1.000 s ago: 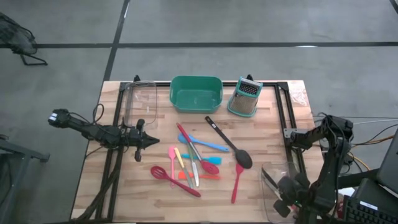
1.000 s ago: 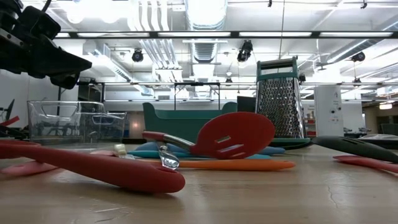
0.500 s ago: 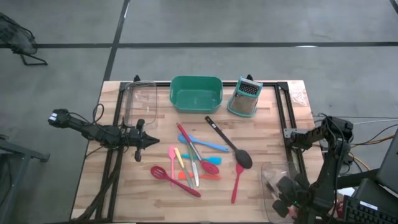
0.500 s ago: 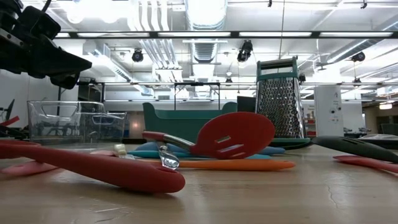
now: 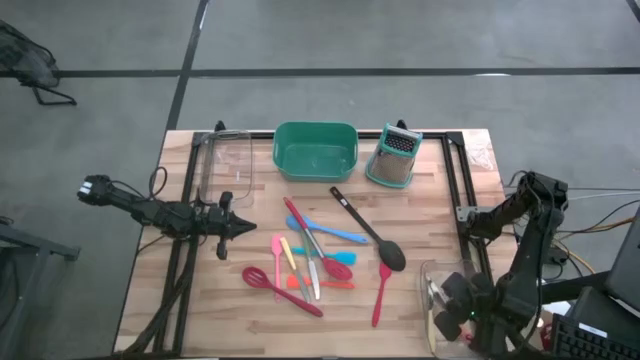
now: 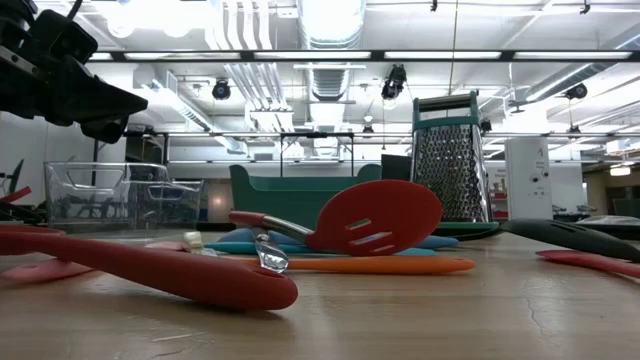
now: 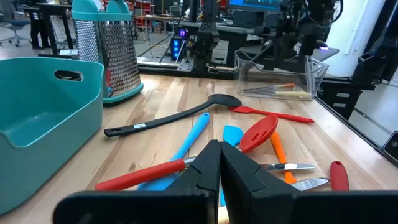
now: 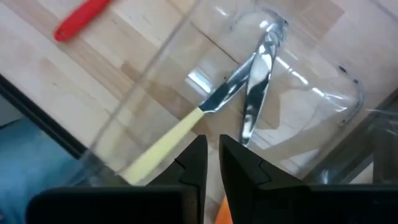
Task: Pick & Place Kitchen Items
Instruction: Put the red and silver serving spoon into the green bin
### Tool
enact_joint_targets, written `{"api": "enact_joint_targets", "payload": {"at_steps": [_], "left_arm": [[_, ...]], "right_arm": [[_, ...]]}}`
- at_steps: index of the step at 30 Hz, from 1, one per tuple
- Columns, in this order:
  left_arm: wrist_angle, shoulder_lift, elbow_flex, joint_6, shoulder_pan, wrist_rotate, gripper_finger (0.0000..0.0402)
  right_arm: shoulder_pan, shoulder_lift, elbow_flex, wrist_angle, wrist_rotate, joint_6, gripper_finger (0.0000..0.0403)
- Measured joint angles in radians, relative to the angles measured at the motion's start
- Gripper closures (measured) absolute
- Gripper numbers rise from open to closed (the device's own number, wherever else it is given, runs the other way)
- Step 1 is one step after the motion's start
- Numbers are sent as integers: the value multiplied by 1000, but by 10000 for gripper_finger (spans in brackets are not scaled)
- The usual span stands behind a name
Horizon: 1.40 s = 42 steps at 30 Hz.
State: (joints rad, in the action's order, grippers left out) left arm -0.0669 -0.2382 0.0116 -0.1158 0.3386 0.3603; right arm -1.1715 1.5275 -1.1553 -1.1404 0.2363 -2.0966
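A: Where are the utensils [image 5: 315, 258] found, & how is handling judged?

B: Most are heaped mid-table, btwn the two arms. The black ladle [image 5: 368, 230] lies diagonally, handle toward the green bin; the red spoon [image 5: 381, 292] lies just beside its bowl. A yellow-handled piece [image 8: 163, 146] & an orange-handled knife are seen already inside the clear bin [image 5: 440, 300] at the right edge.

A: Weight, stiffness?

B: All judged light. Handles look stiff, silicone heads prob. softer w/ some give. Smooth plastic could slip, so a handle is best gripped mid-length, crosswise, not at the head. Nothing looks fragile.

A: Which piece is easiest?

B: The red spoon or ladle: each lies mostly clear of the pile. The red slotted spatula [image 6: 375, 218], blue [image 7: 186, 146] & orange [image 7: 279, 151] pieces are overlapped, so neighbours would likely be dragged.

A: Grippers?

B: The left gripper [image 5: 243, 228] is held near the pile's left side, above the table, fingers together, nothing held. The right gripper [image 8: 211, 155] is over the clear bin, fingers nearly together, nothing clamped.
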Motion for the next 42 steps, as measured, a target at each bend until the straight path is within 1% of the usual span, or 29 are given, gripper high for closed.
{"api": "enact_joint_targets", "payload": {"at_steps": [3,6,10,15,18,22,28,30,35,42], "left_arm": [[0,0,0,0,0,0,390],[0,0,0,0,0,0,390],[0,0,0,0,0,0,390],[0,0,0,0,0,0,390],[0,0,0,0,0,0,390],[0,0,0,0,0,0,390],[0,0,0,0,0,0,390],[0,0,0,0,0,0,390],[0,0,0,0,0,0,390],[0,0,0,0,0,0,390]], "right_arm": [[30,-32,0,0,7,18,371],[69,-58,0,7,51,70,375],[133,-84,-3,25,101,193,374],[224,-85,-26,42,118,352,374],[284,-85,-34,110,161,469,370],[364,-85,-33,254,214,679,363],[478,-84,-13,454,217,936,354],[513,-76,-12,495,219,979,354],[579,-52,-10,530,217,1051,363],[641,-9,-10,536,212,1094,376]]}}
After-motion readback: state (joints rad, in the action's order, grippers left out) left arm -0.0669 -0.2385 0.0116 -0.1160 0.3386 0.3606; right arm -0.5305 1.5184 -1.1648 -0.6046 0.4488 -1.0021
